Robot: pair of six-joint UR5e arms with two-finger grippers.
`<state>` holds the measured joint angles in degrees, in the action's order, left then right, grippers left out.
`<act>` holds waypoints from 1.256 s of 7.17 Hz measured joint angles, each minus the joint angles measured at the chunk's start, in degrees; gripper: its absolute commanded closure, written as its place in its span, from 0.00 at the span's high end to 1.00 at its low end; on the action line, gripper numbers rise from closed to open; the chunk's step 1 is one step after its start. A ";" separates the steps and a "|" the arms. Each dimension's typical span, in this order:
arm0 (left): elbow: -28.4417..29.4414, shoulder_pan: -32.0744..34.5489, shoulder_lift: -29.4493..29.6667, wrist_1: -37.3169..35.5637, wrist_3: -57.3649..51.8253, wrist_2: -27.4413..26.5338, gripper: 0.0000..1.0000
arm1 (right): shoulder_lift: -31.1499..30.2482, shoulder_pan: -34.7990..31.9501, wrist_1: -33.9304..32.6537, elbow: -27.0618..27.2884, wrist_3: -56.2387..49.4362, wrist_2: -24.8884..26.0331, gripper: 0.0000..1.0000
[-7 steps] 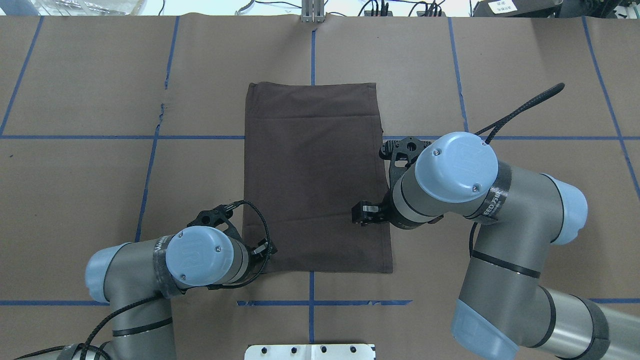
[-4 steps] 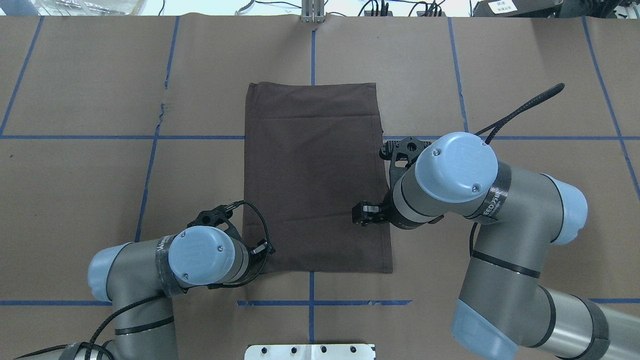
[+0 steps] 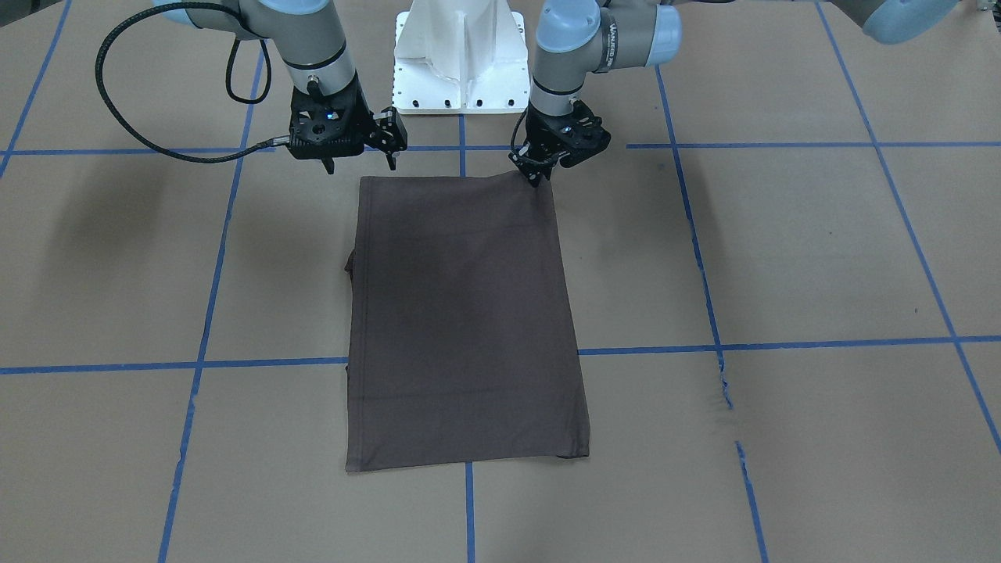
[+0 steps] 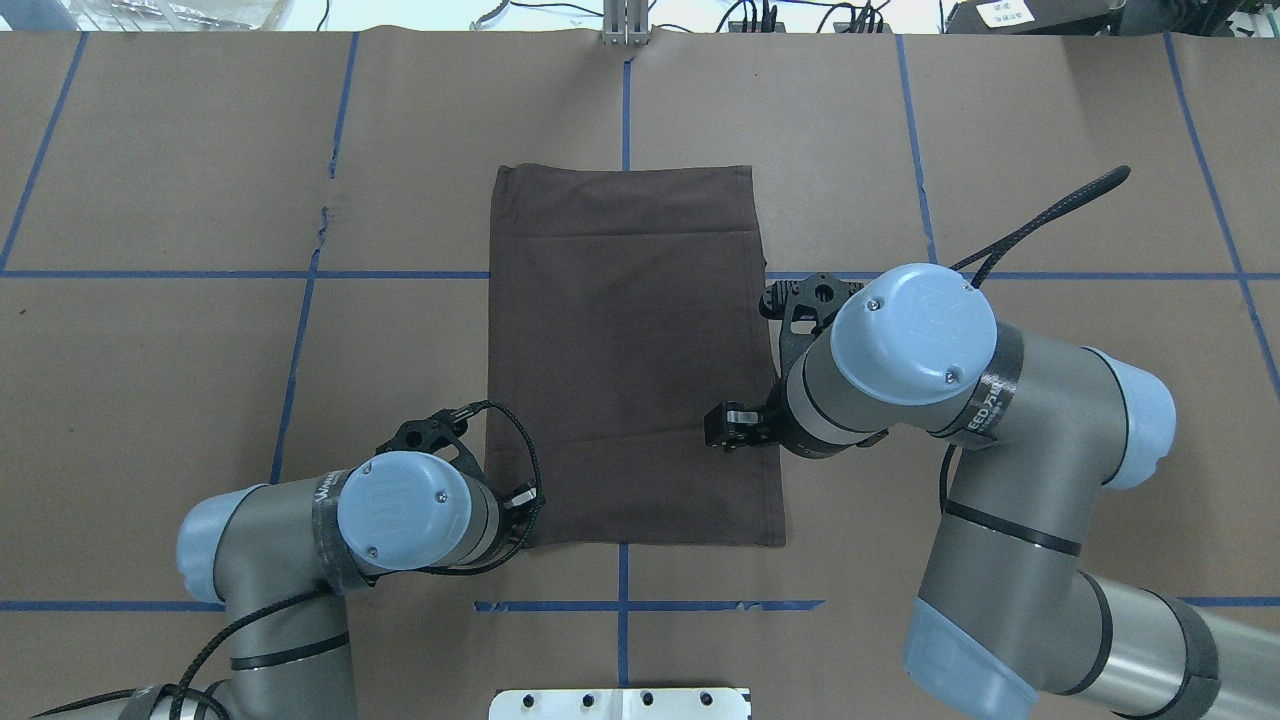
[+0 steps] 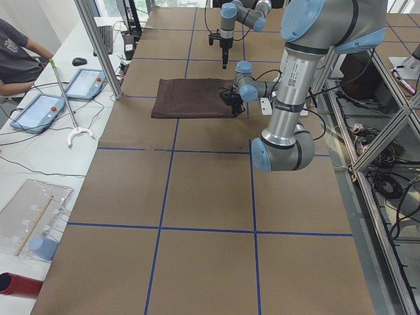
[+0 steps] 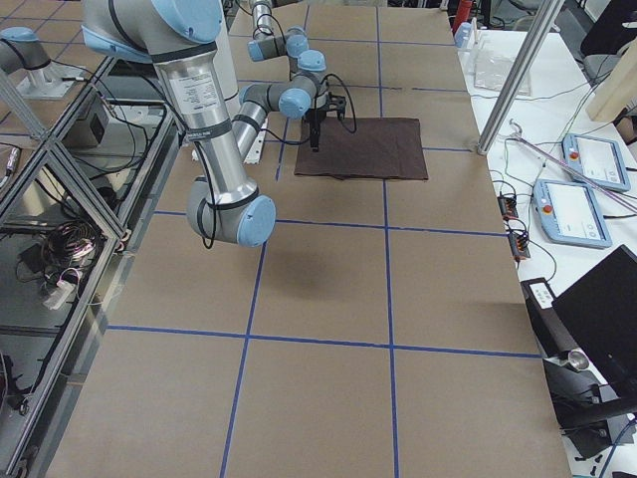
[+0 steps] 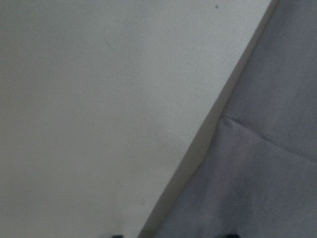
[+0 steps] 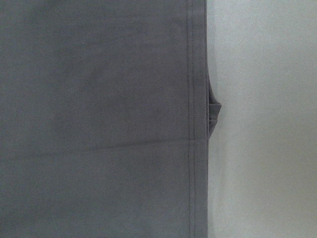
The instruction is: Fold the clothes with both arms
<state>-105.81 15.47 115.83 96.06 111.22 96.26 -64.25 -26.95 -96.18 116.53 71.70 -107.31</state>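
Note:
The dark grey-brown T-shirt (image 4: 630,360) lies flat, folded into a tall rectangle, in the middle of the table (image 4: 150,400). Its collar, logo and tags are hidden. In the front-facing view, my left gripper (image 3: 538,173) is down at the shirt's (image 3: 461,313) near left corner. Its wrist view shows two fingertips apart at the bottom edge, with the shirt's edge (image 7: 267,148) running between them. My right gripper (image 3: 344,160) hovers open and empty above the shirt's near right edge. Its wrist view shows only the hemmed cloth (image 8: 99,119) and bare table.
A small fold of cloth (image 8: 213,106) sticks out from the shirt's right edge. The white pedestal (image 3: 457,55) stands at the robot's side. Blue tape lines (image 4: 300,330) cross the brown table. Tablets (image 5: 39,108) and a person (image 5: 16,56) are beyond the far edge.
My left gripper has partly closed at the shirt's near left corner. The right arm and the shirt have not moved.

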 measured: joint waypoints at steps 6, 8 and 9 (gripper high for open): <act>-2.84 2.36 -0.22 -1.01 -6.13 0.73 0.00 | -0.63 3.73 4.24 -1.81 21.90 1.15 1.00; -2.89 2.62 -0.25 -1.05 -6.64 0.76 0.00 | 0.11 6.94 6.88 -5.36 36.27 5.42 1.00; -2.90 2.71 -0.24 -1.05 -6.69 0.77 0.00 | 1.03 7.69 7.17 -7.59 41.03 6.90 1.00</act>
<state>-108.72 18.17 115.59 95.01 104.53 97.03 -63.22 -19.26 -89.01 108.94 112.73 -100.41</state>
